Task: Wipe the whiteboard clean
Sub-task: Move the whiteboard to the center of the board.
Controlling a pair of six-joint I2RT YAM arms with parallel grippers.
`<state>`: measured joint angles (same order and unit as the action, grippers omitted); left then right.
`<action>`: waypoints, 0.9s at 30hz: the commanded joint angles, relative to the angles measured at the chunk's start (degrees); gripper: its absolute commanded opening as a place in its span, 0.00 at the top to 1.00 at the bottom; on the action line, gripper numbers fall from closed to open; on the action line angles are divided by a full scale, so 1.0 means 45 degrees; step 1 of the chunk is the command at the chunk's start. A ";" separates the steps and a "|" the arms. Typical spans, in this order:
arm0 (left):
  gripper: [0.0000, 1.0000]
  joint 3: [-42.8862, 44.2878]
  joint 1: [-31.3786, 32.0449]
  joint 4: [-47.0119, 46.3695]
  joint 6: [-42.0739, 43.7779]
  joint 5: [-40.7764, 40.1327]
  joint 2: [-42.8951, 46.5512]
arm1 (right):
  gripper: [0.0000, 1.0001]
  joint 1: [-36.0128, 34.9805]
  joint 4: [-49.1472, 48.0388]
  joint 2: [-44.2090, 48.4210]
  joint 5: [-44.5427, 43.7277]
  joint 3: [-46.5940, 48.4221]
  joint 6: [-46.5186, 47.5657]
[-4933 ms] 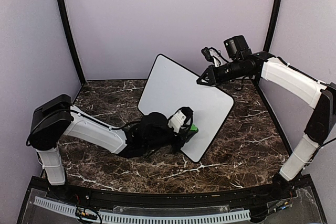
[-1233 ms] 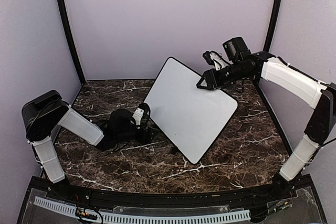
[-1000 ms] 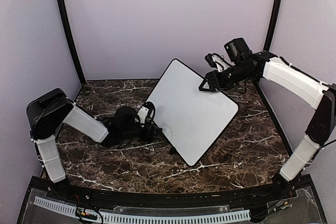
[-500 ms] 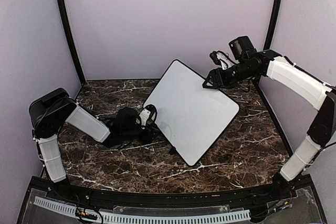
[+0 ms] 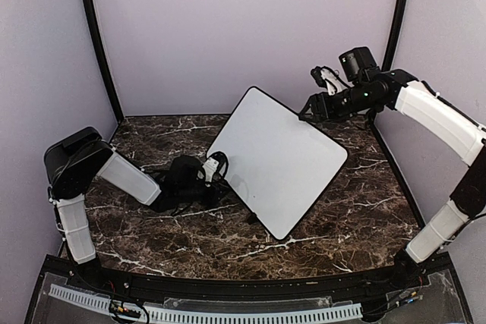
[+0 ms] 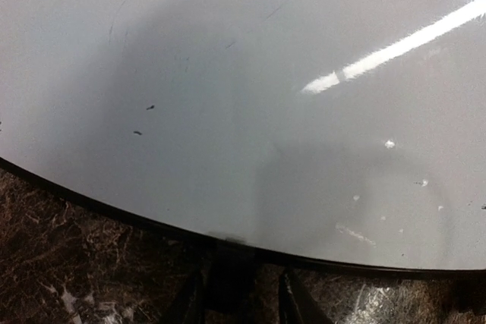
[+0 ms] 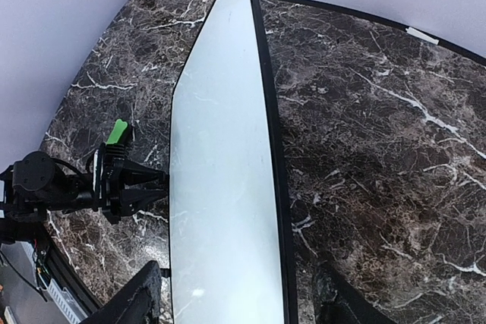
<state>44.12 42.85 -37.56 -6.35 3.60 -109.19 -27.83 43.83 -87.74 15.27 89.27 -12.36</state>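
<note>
Whiteboard (image 5: 277, 161): mid-tabletop (image 5: 357, 210), standing tilted, few dark specks. Left gripper (image 6: 239, 297): at its near-left rim; cannot tell whether jaws pinch. Right gripper (image 7: 239, 294): jaws spread, 1 either side of far-right edge.

Long links on the left arm (image 5: 125, 178) and right arm (image 5: 439, 114) wear smooth white shells; joints and wrists are black; the left gripper (image 7: 161, 185) is black too (thin cables loop beside it).

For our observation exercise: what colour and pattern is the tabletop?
Dark brown marble with white veins; the tabletop shows best in the right wrist view.
</note>
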 commanded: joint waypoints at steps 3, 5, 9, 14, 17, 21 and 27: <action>0.80 0.0173 0.0068 -0.0133 0.0004 0.0339 -0.0064 | 0.36 0.0082 -0.0102 0.0380 -0.0104 -0.0033 -0.0178; 0.86 0.0144 0.0068 -0.0255 -0.0142 0.0408 -0.0069 | 0.36 0.0073 -0.0093 0.0424 -0.0102 -0.0051 -0.0210; 0.93 0.0248 0.0119 -0.0576 -0.0882 0.0538 -0.0204 | 0.35 0.0075 -0.0136 0.0670 -0.0243 -0.0191 -0.0398; 1.00 0.0932 0.0714 -0.0787 -0.1948 -0.0517 -0.0714 | 0.32 0.0073 -0.0037 0.1095 -0.1521 -0.0338 -0.0691; 1.00 0.1521 0.0916 -0.0842 -0.2967 -0.1223 -0.1337 | 0.31 0.0083 -0.0178 0.1537 -0.2463 -0.0637 -0.0872; 1.00 0.2839 0.1098 -0.0559 -0.4046 -0.2267 -0.2259 | 0.29 0.0072 -0.0558 0.2203 -0.3137 -0.1241 -0.1157; 1.00 0.5960 0.1593 0.0964 -0.4842 -0.3796 -0.4123 | 0.29 0.0084 -0.0831 0.2944 -0.3933 -0.2235 -0.1486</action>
<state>62.65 48.73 -38.35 -22.61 -7.60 -123.46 -27.73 42.70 -76.75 2.13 82.19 -17.08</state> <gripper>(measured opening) 0.113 0.711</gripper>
